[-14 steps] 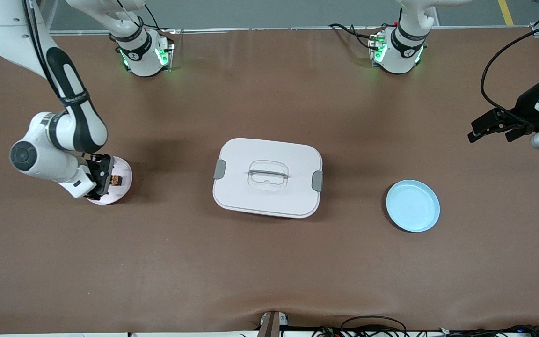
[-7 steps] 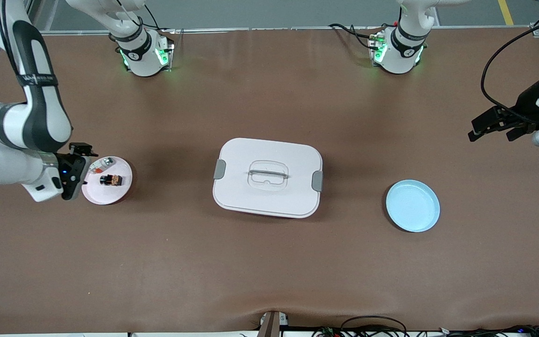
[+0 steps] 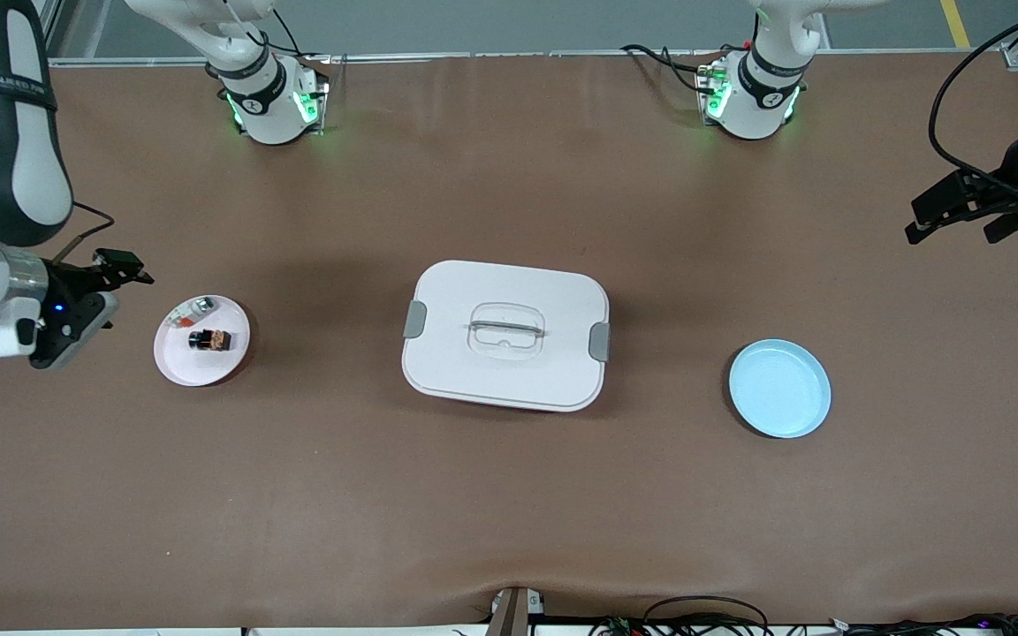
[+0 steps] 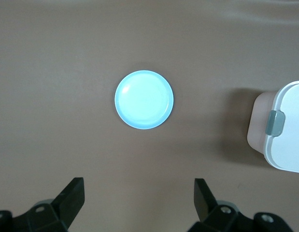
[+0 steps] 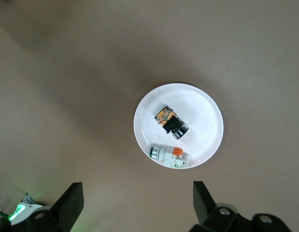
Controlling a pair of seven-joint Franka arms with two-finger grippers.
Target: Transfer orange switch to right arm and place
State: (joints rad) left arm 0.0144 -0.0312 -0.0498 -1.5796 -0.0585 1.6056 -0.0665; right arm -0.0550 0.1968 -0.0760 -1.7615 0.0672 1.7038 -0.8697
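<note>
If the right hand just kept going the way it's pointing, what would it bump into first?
Judging by its wrist view, the open right hand points down toward the table near the pink plate. It would probably meet bare brown tabletop beside that plate first, though depth is uncertain.

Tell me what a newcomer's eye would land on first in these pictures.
The big white lidded box at the middle of the table stands out first, with the pale blue plate empty toward the left arm's end. Toward the right arm's end, the orange switch lies on a small pink plate beside a silvery-clear part. The right gripper and left gripper both hang open and hold nothing.
</note>
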